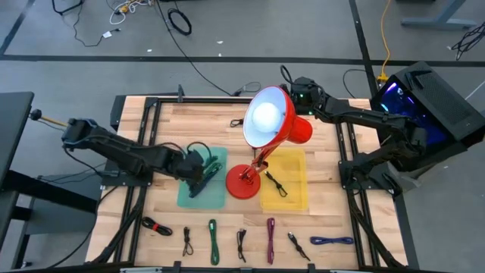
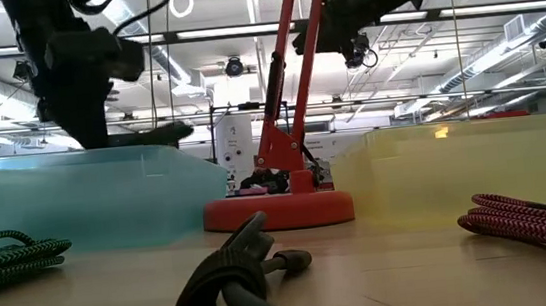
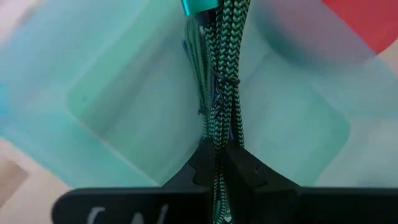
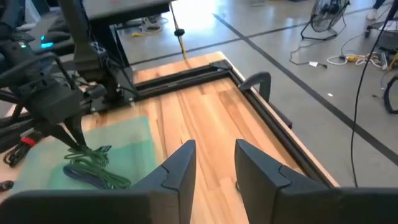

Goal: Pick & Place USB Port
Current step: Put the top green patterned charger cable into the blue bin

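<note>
Several times over, finding spare cables [image 1: 214,241] coiled in a row on the tabletop [image 1: 341,220] along the bottom edge of the high view, none being touched.

Moving up to the middle left of that view, finding the left claw [image 1: 203,171] over the teal tray [image 1: 189,199], pinching the green braided cable [image 1: 212,168]. Seeing it more closely in the left wrist view: left claw [image 3: 219,158] pressing together on several strands of the green braided cable [image 3: 224,74] at once, with the bundle hanging over the teal tray [image 3: 124,106]. Judging from the right wrist view, taking the lower loops of the green braided cable [image 4: 93,168] to be resting on the teal tray [image 4: 130,140], though not telling that for certain.

Judging the handling: being light and limp, sagging and swinging wherever unsupported; being braided, gripping fairly well against the pads and not crushing easily. Reckoning on loose loops spilling or snagging on the tray rim. Favouring a hold across the gathered middle, where a thin tie seems to be binding the strands, over a hold on the small hard plug, so as to be catching the whole bundle.

Passing further up, noting the red lamp [image 1: 265,129] standing between the teal tray and the yellow tray [image 1: 295,199], its shade hiding part of the centre. Ending at the upper right, with the right claw [image 4: 212,163] waiting above the far edge of the tabletop, fingers spread and carrying nothing.
</note>
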Robot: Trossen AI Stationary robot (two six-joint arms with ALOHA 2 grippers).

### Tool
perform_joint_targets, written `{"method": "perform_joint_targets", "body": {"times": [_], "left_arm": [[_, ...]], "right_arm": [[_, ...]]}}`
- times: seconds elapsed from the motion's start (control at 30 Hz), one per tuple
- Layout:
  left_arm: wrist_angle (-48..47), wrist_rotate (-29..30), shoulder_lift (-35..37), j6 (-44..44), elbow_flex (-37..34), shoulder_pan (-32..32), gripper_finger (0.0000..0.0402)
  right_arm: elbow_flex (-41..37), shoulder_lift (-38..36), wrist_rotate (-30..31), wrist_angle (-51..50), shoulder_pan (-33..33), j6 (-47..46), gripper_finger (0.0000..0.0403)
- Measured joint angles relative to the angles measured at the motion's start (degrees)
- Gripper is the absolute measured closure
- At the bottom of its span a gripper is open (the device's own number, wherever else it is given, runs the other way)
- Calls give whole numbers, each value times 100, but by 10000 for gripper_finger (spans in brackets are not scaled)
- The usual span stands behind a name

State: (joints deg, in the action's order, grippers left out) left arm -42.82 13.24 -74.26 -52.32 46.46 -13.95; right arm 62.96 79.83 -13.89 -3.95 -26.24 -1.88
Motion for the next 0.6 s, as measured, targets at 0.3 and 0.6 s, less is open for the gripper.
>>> {"method": "perform_joint_targets", "body": {"times": [0.3, 0.6], "left_arm": [[167, -231, -610, 48, 0, -46, 381], [326, 178, -649, 372, 0, -40, 278]], "right_arm": [[0, 0, -2, -138, 0, 110, 289], [-131, 2, 40, -115, 0, 267, 289]]}}
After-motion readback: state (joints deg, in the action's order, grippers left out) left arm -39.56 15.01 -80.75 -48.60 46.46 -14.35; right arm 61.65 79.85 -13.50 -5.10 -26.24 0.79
